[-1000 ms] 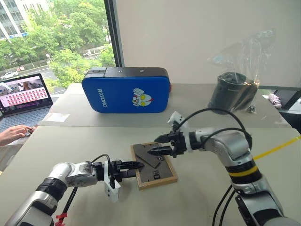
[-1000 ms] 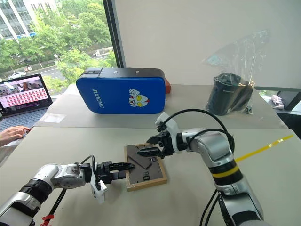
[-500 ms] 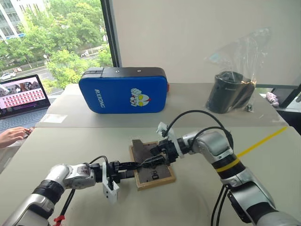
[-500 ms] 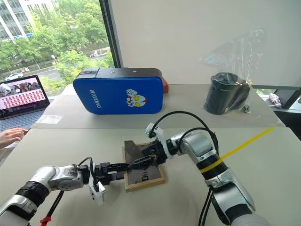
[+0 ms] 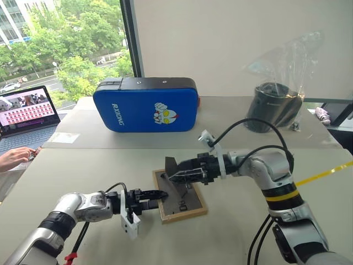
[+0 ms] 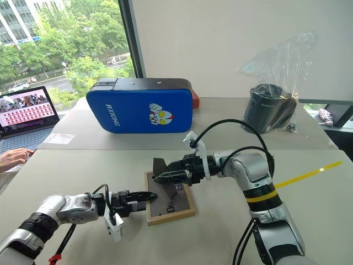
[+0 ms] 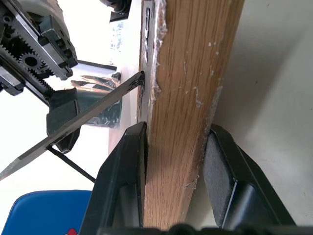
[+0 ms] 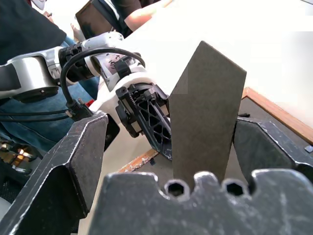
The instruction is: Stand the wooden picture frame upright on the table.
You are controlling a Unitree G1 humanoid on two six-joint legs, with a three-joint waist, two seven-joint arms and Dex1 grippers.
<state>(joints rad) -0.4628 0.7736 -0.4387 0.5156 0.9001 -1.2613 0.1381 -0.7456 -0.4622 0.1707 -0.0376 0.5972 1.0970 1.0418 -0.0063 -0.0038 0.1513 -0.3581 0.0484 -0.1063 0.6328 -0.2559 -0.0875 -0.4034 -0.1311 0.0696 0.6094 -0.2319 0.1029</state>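
The left pincer (image 5: pixel 160 194) clamps the left edge of the small light-wood picture frame (image 5: pixel 180 194), lying face-down on the beige surface (image 5: pixel 231 232). The right pincer (image 5: pixel 176 172) gapes around the raised dark stand (image 6: pixel 160 167); a careless pull could fold it flat.

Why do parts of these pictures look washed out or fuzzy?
In the left wrist view, the background behind the wooden picture frame is blown out white, and the left hand fingers look soft up close. In the right wrist view, the table glares white, and the right hand fingers are blurred.
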